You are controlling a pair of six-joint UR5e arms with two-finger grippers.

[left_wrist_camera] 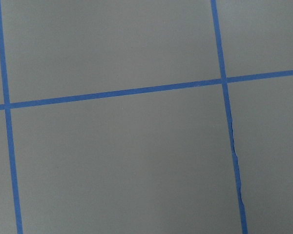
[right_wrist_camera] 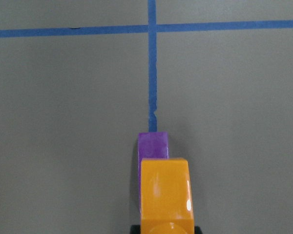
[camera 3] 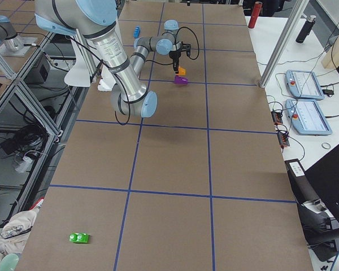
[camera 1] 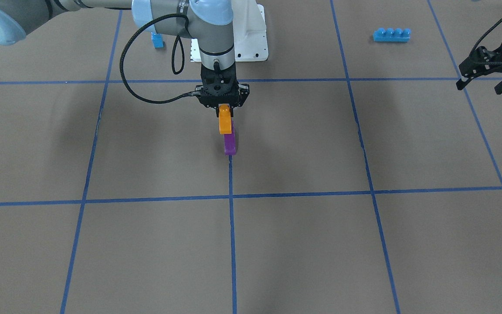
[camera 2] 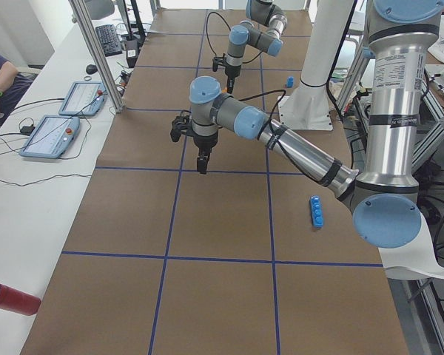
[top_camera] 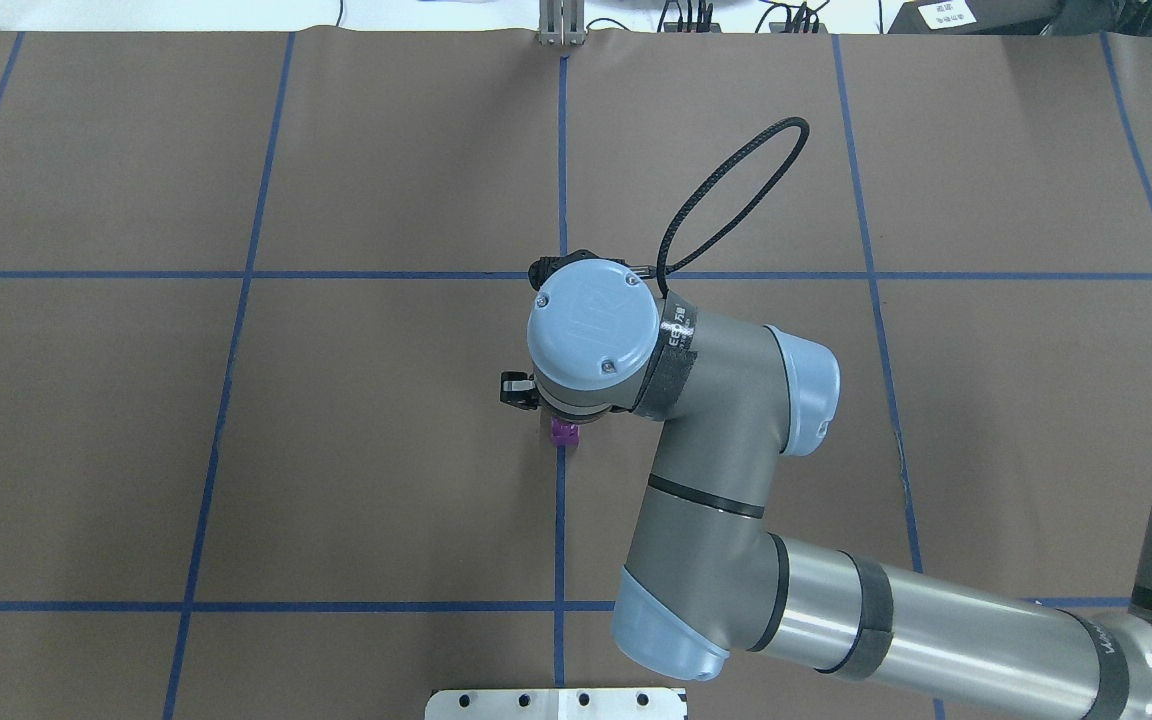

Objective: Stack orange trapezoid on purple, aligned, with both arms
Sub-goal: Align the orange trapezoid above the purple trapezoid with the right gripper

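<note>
My right gripper (camera 1: 225, 114) is shut on the orange trapezoid (camera 1: 224, 124) and holds it from above, near the table's middle. The purple block (camera 1: 230, 144) stands on the table right under and slightly in front of it. I cannot tell whether the two touch. In the right wrist view the orange block (right_wrist_camera: 166, 192) covers most of the purple one (right_wrist_camera: 153, 145). From overhead only a corner of the purple block (top_camera: 565, 432) shows under the wrist. My left gripper (camera 1: 482, 85) is open and empty, raised far off to the side.
A long blue four-stud brick (camera 1: 391, 35) and a small blue block (camera 1: 157, 40) lie near the white base plate (camera 1: 251, 39). A green block (camera 3: 79, 237) lies at the table's far right end. Blue tape lines grid the brown table.
</note>
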